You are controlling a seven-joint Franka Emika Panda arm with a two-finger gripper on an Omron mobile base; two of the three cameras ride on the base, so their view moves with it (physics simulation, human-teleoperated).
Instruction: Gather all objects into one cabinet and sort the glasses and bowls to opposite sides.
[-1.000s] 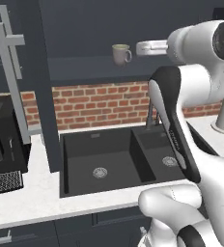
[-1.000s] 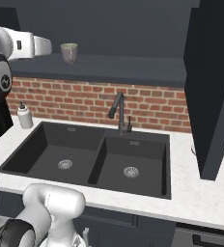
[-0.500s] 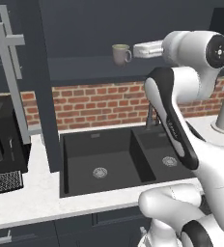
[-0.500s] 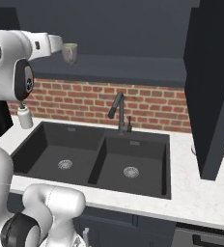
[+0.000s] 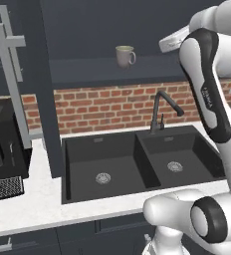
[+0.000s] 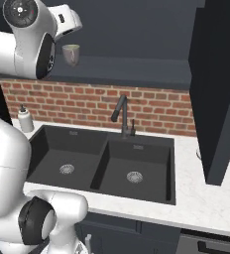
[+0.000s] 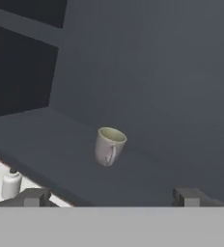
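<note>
Your arm (image 5: 207, 94) is raised high, forearm upright, the hand level with the cabinet (image 5: 152, 30) shelf. The gripper (image 7: 111, 195) has its fingertips spread wide, holding nothing, well short of the mug (image 7: 109, 146). The mug stands upright mid-shelf, away from the front edge. The fingers' lower parts are cut off.
</note>
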